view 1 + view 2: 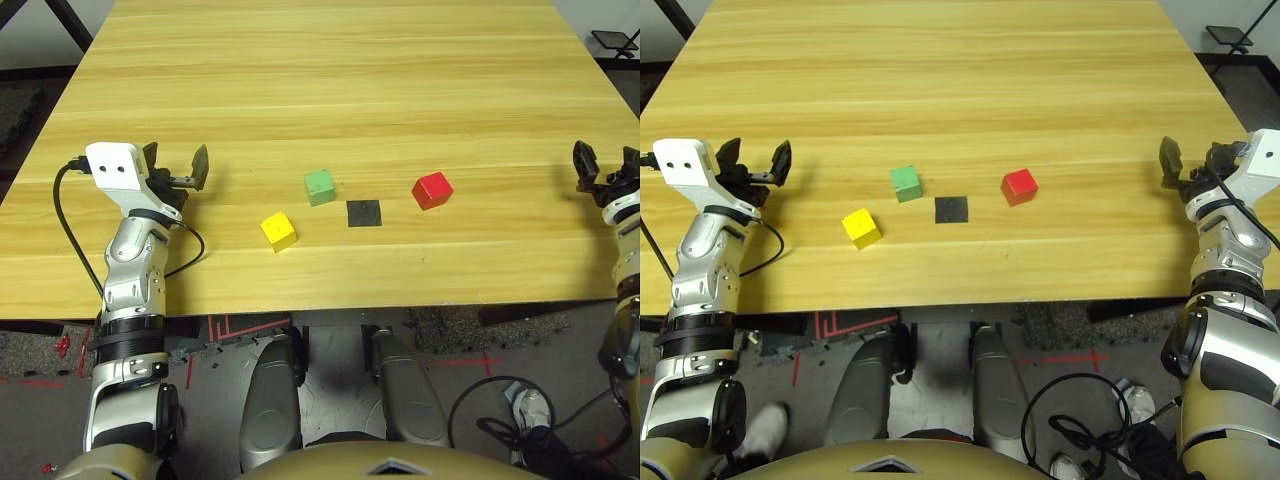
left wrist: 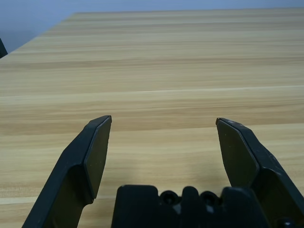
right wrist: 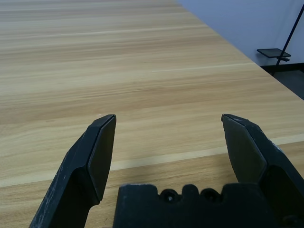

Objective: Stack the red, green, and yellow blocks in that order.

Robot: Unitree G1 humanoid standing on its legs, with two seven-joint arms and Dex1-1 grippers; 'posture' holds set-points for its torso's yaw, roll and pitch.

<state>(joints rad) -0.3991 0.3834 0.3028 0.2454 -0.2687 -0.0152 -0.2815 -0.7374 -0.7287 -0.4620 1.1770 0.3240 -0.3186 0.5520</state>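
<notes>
Three small cubes lie apart on the wooden table (image 1: 330, 90) near its front. The yellow block (image 1: 278, 230) is nearest me, the green block (image 1: 319, 186) sits just behind it to the right, and the red block (image 1: 432, 190) is further right. My left gripper (image 1: 176, 165) hovers open over the table's left side, well left of the yellow block, with nothing between its fingers (image 2: 97, 152). At the table's right edge my right gripper (image 1: 1190, 161) is open too, empty, far right of the red block.
A flat black square patch (image 1: 364, 213) lies on the table between the green and red blocks. A black cable (image 1: 70, 230) hangs from my left wrist over the table's front-left edge. A dark stand (image 1: 612, 42) is on the floor beyond the far right corner.
</notes>
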